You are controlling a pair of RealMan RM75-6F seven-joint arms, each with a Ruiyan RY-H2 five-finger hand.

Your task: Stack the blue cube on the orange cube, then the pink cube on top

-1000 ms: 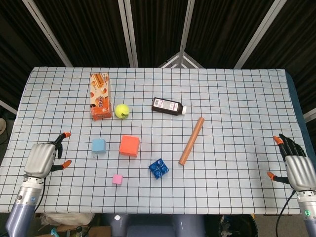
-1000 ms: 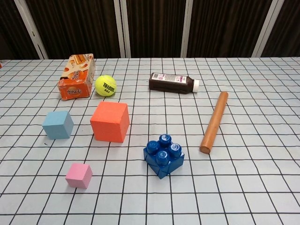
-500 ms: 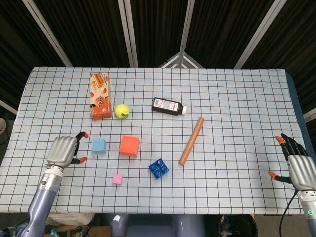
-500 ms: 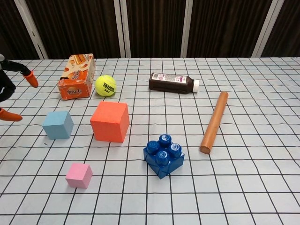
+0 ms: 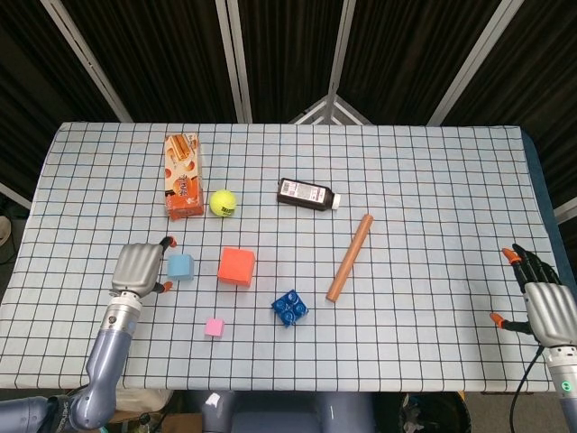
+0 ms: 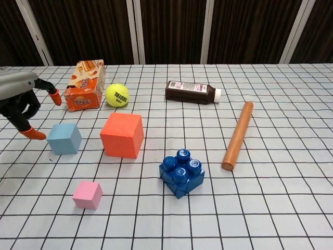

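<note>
Since the earlier frames, the left robot hand [image 5: 140, 268] has travelled across the worktop [image 5: 433, 180] from the near-left edge toward the blue cube [image 5: 180, 266], and it now sits just beside that cube on its left. Its fingers are spread apart and hold nothing; I cannot tell if a fingertip already touches the cube. The right robot hand [image 5: 543, 302] has hardly moved, at the near-right edge with fingers apart and empty.

Nothing of the task is done yet, in my judgement. The blue cube stands on the worktop just left of the orange cube [image 5: 236, 266], with a small gap between them, and the pink cube [image 5: 214, 327] lies alone nearer to the robot. Both stacking steps are left: first grasp the blue cube and lift it onto the orange one, then the pink cube on top.

About writing: the tennis ball [image 6: 117, 95] carries dark print, but it is too small to read. The dark bottle [image 6: 193, 92], lying on its side, has a label with fine text, not legible. The orange carton [image 6: 84, 85] shows printed pictures and some characters I cannot read.
</note>
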